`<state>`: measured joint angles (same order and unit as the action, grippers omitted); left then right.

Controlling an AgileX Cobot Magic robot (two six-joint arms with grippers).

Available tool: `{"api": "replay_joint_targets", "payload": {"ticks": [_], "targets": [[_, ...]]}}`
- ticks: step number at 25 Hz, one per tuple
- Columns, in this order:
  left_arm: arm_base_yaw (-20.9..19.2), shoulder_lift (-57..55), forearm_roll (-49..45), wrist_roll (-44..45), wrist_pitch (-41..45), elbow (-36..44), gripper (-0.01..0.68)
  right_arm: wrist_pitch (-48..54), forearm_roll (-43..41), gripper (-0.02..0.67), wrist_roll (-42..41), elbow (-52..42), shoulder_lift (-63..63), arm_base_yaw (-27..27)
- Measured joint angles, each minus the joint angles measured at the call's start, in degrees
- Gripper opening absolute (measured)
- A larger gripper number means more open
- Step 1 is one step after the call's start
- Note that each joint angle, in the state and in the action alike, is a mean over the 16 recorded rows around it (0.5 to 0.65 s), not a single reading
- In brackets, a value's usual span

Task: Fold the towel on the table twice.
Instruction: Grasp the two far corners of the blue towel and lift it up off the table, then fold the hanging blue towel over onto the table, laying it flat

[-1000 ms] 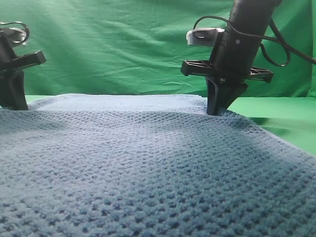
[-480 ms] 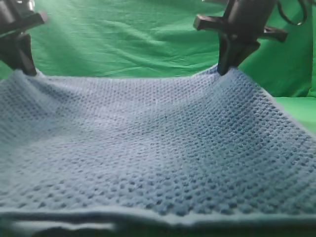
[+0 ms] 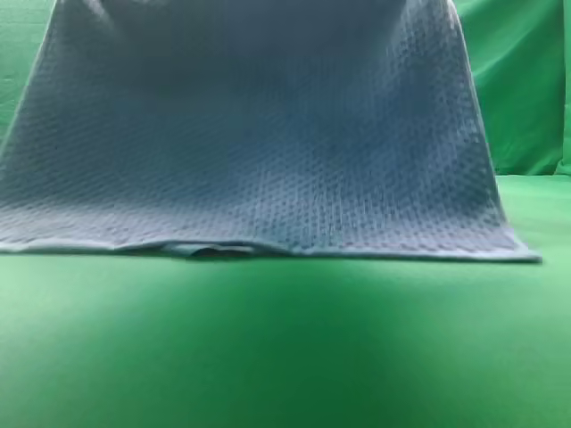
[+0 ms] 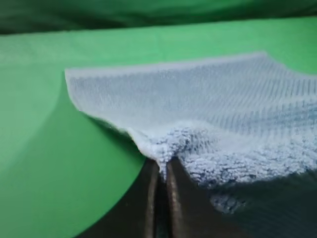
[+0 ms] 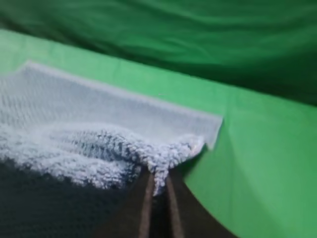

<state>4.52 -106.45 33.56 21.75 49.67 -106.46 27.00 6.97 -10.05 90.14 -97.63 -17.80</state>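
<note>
Exterior high view: we count one towel, raised like a curtain, its top running out of the picture and its lower hem resting in a nearly straight line across the green bench. Neither arm appears here. In front of the hem we see a broad bare strip of bench; a narrower strip lies to the right of the towel's slanting right edge.

Left wrist view: we see the left gripper with its two jaws pressed together on a bunched fold of the towel's edge. Green bench lies open below and to the left.

Right wrist view: the right gripper likewise has both jaws clamped on a gathered towel corner, with bare bench to its right.
</note>
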Motion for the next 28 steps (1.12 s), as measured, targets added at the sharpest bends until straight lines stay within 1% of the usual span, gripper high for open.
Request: {"api": "replay_joint_targets", "payload": {"ticks": [6,11,16,21,28], "targets": [[0.0,0.0,8.3,5.9,-7.5,-4.3,0.000,-3.4,-0.1,0.000,-1.5,10.0,-1.5,0.2],[0.0,-0.3,14.9,12.3,-14.4,-5.2,0.000,-5.6,-0.1,0.000,-2.5,17.4,-5.1,0.2],[0.0,-1.2,19.2,17.3,-18.3,-5.2,0.000,-5.9,-0.1,0.000,-3.2,22.0,-9.2,0.2],[0.0,-1.8,20.0,19.2,-17.7,-5.2,0.000,-2.6,-0.2,0.000,-3.4,23.9,-11.4,0.2],[0.0,-1.3,14.1,16.0,-11.9,-5.2,0.000,6.7,-0.4,0.000,-3.7,24.0,-9.7,0.2]]}}
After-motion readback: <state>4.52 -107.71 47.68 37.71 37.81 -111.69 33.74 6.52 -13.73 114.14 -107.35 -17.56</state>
